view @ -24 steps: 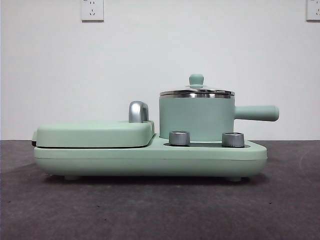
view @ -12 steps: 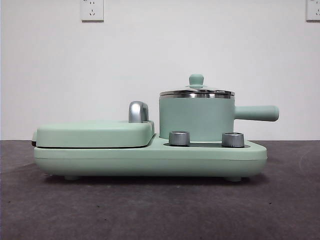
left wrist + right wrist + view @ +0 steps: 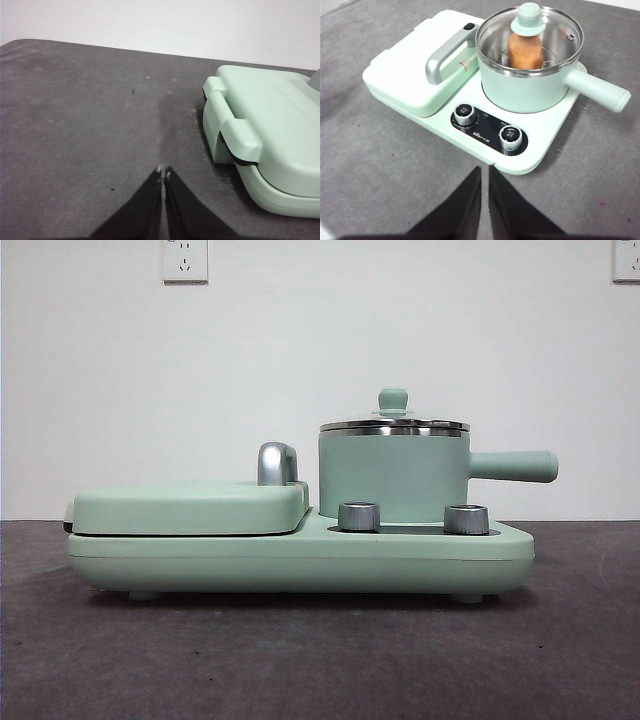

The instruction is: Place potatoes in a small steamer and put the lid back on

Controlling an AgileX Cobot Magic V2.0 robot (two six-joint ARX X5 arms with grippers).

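The mint-green steamer pot (image 3: 392, 478) (image 3: 527, 90) stands on the right half of the green appliance base (image 3: 300, 558), its straight handle (image 3: 512, 466) pointing right. The glass lid (image 3: 560, 30) with its green knob (image 3: 393, 400) (image 3: 528, 19) sits on the pot. Through the glass, the orange-brown potato (image 3: 525, 50) lies inside the pot. My right gripper (image 3: 485, 170) is shut and empty, above the table in front of the appliance's dials. My left gripper (image 3: 163, 172) is shut and empty, over bare table beside the griddle's end.
The flat green griddle plate (image 3: 190, 508) (image 3: 270, 130) with a steel handle (image 3: 277, 464) (image 3: 445, 52) fills the appliance's left half. Two steel dials (image 3: 359, 516) (image 3: 466, 519) face front. The dark grey table (image 3: 300, 660) lies around it, a white wall behind.
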